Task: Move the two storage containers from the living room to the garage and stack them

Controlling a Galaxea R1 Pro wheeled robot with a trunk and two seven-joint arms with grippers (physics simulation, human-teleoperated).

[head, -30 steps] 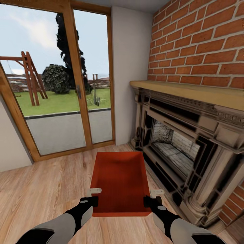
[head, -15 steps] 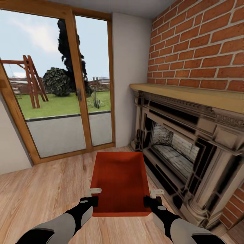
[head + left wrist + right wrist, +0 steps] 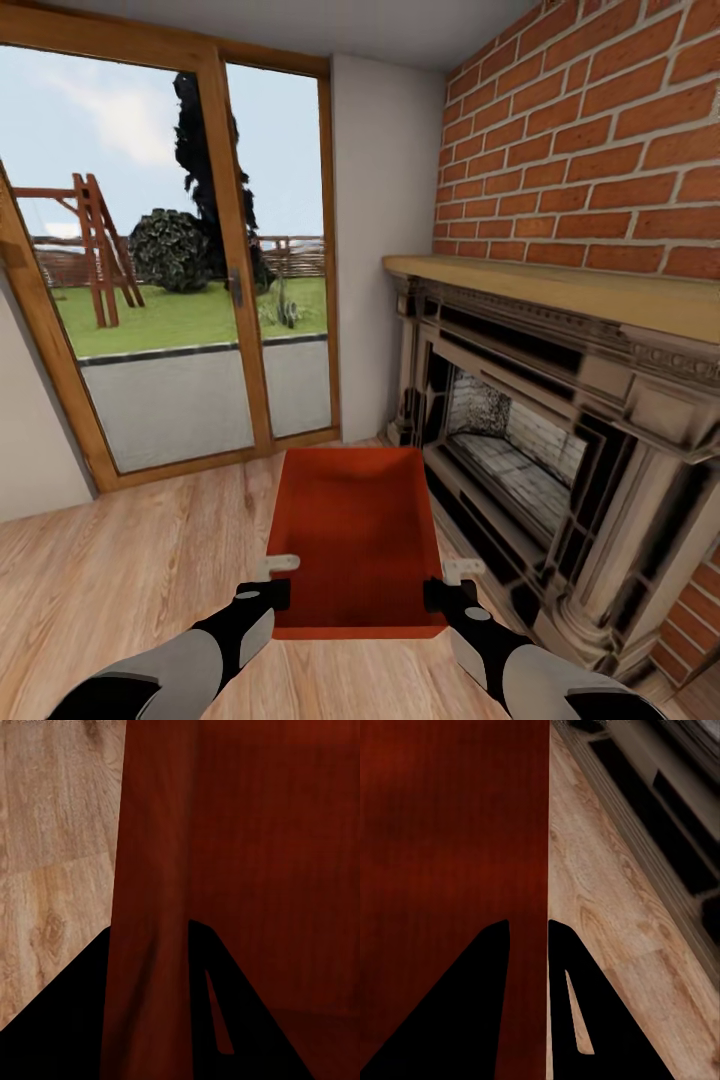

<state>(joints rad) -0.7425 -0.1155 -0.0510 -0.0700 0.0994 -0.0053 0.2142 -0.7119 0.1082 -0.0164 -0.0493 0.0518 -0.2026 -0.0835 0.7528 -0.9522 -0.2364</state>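
One orange-red storage container [image 3: 350, 530] hangs level in front of me, open side up and empty, over the living room's light wood planks. My left gripper [image 3: 278, 585] is shut on the container's left wall near its close corner. My right gripper [image 3: 447, 585] is shut on the right wall opposite. In the left wrist view the dark fingers of the left gripper [image 3: 150, 926] straddle the red wall [image 3: 154, 870]. The right wrist view shows the right gripper [image 3: 526, 922] clamped on the thin wall edge, with the container's inside [image 3: 450, 832] beside it.
A dark carved fireplace [image 3: 560, 450] with a wooden mantel stands close on the right under a red brick wall [image 3: 600, 150]. Ahead is a wood-framed glass door [image 3: 190, 280] onto a garden. Open plank floor [image 3: 130, 560] lies to the left.
The whole picture has shifted slightly downward, so the camera moved. The container stays in the same place between both grippers.
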